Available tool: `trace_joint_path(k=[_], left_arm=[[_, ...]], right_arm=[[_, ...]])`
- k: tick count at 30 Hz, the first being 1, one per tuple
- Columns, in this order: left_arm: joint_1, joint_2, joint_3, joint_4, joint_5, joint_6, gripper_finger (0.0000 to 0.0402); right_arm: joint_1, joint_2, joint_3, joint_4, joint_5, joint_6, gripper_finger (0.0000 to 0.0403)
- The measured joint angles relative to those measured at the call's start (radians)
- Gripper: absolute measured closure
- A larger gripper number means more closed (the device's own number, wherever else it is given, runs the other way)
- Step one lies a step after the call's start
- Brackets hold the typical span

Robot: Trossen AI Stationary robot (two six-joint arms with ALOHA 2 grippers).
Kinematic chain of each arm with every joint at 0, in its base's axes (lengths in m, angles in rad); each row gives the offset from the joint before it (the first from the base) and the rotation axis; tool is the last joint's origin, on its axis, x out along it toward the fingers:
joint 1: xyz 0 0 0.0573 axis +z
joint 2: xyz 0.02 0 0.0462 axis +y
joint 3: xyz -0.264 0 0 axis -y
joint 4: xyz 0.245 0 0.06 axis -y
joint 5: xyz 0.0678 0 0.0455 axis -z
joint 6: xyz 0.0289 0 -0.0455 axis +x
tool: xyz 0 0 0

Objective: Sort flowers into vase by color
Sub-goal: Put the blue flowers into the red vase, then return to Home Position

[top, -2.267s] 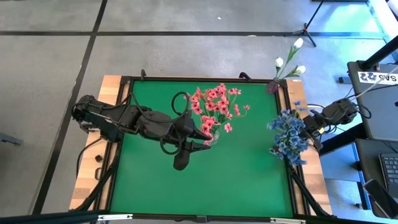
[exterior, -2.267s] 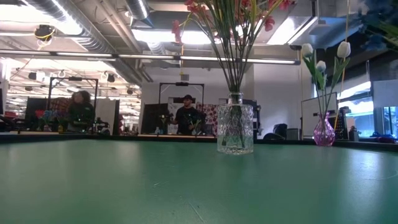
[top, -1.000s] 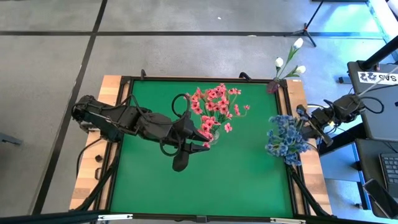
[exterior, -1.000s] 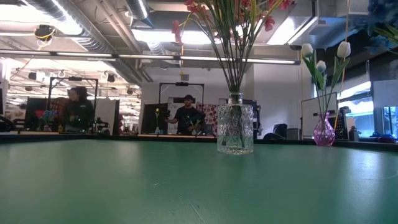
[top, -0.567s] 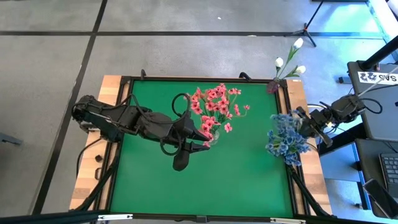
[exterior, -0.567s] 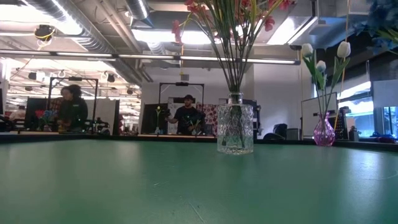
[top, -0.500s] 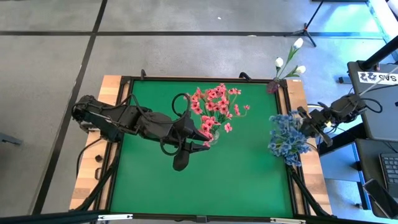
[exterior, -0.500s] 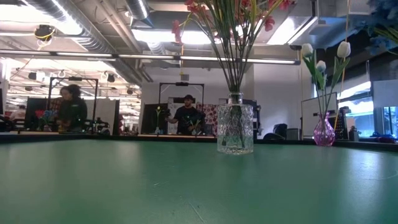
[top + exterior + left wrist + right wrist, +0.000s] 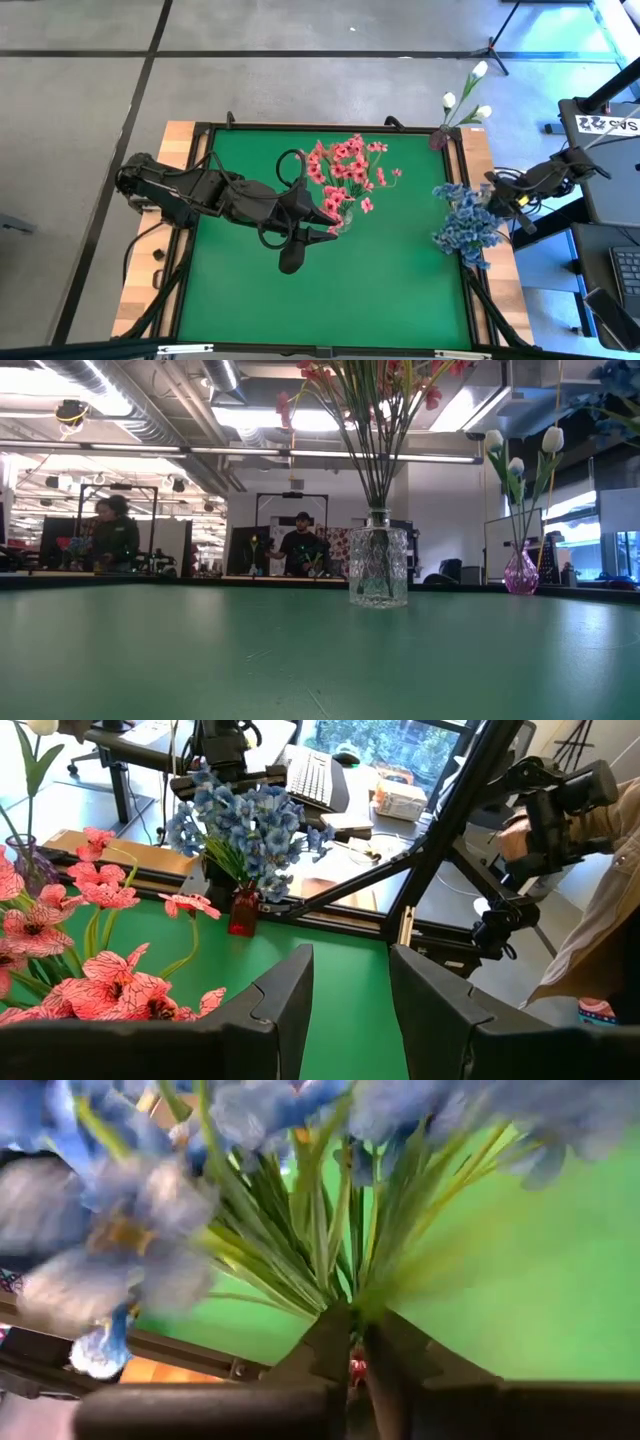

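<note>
Your blue flowers (image 9: pixel 467 226) stand bunched in a small red vase (image 9: pixel 243 912) at the right edge of the green table (image 9: pixel 390 290). The right claw (image 9: pixel 354 1348) sits just above that vase, its fingers pinched nearly together on the green stems. Your pink flowers (image 9: pixel 345 172) fill the clear glass vase (image 9: pixel 378 567) near the table's middle, and the left claw (image 9: pixel 347 985) hangs beside them, open and holding nothing. White buds (image 9: pixel 466 98) stand in a purple vase (image 9: pixel 521 574) at the far right corner.
</note>
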Motion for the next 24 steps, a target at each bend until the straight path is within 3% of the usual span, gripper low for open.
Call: trace_joint_path(k=[6, 13, 18, 24], left_arm=[[0.0, 0.0, 0.0, 0.0, 0.0, -0.004, 0.0271], [-0.001, 0.0, 0.0, 0.0, 0.012, -0.009, 0.0271], [-0.002, 0.0, 0.0, 0.0, 0.036, -0.009, 0.0271], [-0.002, -0.001, 0.0, 0.004, 0.037, -0.003, 0.0271]], right_arm=[[0.0, 0.01, 0.043, -0.002, 0.006, 0.029, 0.0278], [0.0, 0.034, 0.258, -0.026, 0.045, 0.073, 0.0192], [0.0, 0.017, 0.386, -0.004, 0.122, 0.108, 0.0184], [0.0, -0.078, 0.325, 0.237, 0.139, 0.106, 0.0228]])
